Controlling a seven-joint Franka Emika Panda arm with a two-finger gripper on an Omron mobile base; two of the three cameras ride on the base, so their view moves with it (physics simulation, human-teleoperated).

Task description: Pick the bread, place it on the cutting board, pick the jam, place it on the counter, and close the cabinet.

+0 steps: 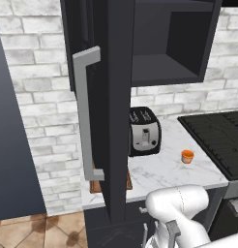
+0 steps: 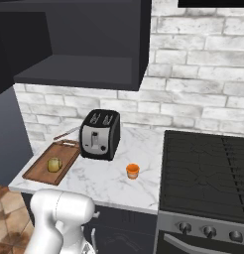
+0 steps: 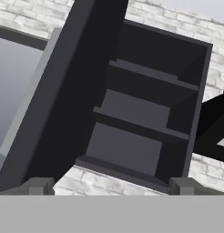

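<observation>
The bread [image 2: 54,164] is a small yellowish bun lying on the reddish-brown cutting board [image 2: 36,172] at the counter's left end. The orange jam [image 2: 132,170] [image 1: 187,156] stands on the white marble counter [image 2: 109,186] [image 1: 162,170], in front of the toaster. The dark cabinet [image 1: 169,43] [image 3: 141,123] hangs open above, its shelves bare. Its door [image 1: 116,111] [image 3: 63,100] swings out toward me, with the grey bar handle [image 1: 87,116] on its left face. My gripper [image 3: 111,186] is open, its fingertips [image 3: 38,185] spread wide, pointing up at the cabinet interior and holding nothing.
A black and silver toaster [image 2: 100,134] [image 1: 144,131] stands against the white brick wall. A black ribbed stovetop [image 2: 203,168] [image 1: 217,135] fills the counter's right side. The open door hides most of the cutting board [image 1: 96,187] in the left base view.
</observation>
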